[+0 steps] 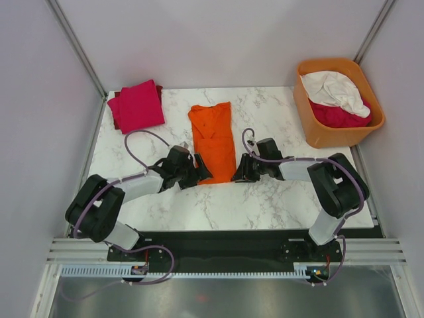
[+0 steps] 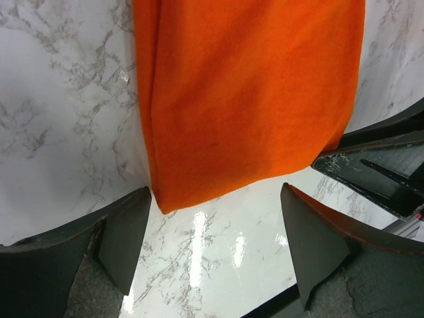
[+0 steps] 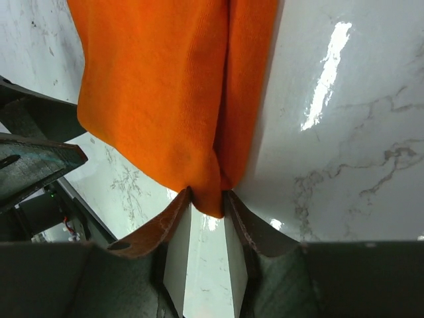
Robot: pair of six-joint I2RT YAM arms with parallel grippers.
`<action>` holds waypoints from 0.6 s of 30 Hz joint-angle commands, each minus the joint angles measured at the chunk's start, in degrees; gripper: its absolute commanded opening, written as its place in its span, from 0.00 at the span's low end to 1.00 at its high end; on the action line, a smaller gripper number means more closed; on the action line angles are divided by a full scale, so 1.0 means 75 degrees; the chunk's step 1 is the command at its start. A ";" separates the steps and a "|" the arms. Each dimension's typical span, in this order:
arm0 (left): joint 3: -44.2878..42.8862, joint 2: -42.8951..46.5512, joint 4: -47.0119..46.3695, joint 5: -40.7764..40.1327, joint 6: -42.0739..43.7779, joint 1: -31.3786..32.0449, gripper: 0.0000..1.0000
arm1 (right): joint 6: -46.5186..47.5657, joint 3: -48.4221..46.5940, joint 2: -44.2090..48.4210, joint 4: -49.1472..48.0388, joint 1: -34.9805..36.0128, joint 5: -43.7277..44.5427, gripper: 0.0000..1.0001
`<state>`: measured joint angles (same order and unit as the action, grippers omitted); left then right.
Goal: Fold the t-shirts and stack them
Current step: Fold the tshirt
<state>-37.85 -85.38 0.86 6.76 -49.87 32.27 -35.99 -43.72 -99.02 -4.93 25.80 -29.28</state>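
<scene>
Top external: 1 orange t-shirt (image 1: pixel 213 139), 1 magenta t-shirt (image 1: pixel 140 106), 1 tub (image 1: pixel 334 137).

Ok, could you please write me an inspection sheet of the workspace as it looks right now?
Surface: glossy white marble table.
Job's things: orange t-shirt folded lengthwise, centre; magenta t-shirt folded, far left, atop a crimson t-shirt; white t-shirt and dark red t-shirt crumpled in the tub.
Clutter: nothing seen beyond the orange tub, far right.
Grippers: left gripper open at the orange t-shirt's near hem; right gripper closing on its near right corner.
Cables: purple cables loop beside both wrists.
Surroundings: plain white walls, metal frame posts.
</scene>
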 commanded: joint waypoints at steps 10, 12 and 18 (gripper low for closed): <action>0.0393 -0.0522 0.0272 -0.0070 -0.0113 0.0045 0.88 | 0.0099 0.0076 -0.0485 -0.0011 0.0028 0.0177 0.14; 0.0626 -0.0277 0.0272 -0.0070 -0.0113 0.0056 0.88 | 0.0099 0.0123 -0.0426 0.0024 0.0017 0.0189 0.12; 0.0664 -0.0379 -0.0771 -0.0399 -0.0394 0.0056 0.02 | 0.0122 0.0263 -0.0262 0.0024 0.0028 0.0236 0.09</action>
<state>-33.32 -86.26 -5.06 5.91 -51.42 32.38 -36.75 -43.59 -100.95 -7.57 25.76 -30.24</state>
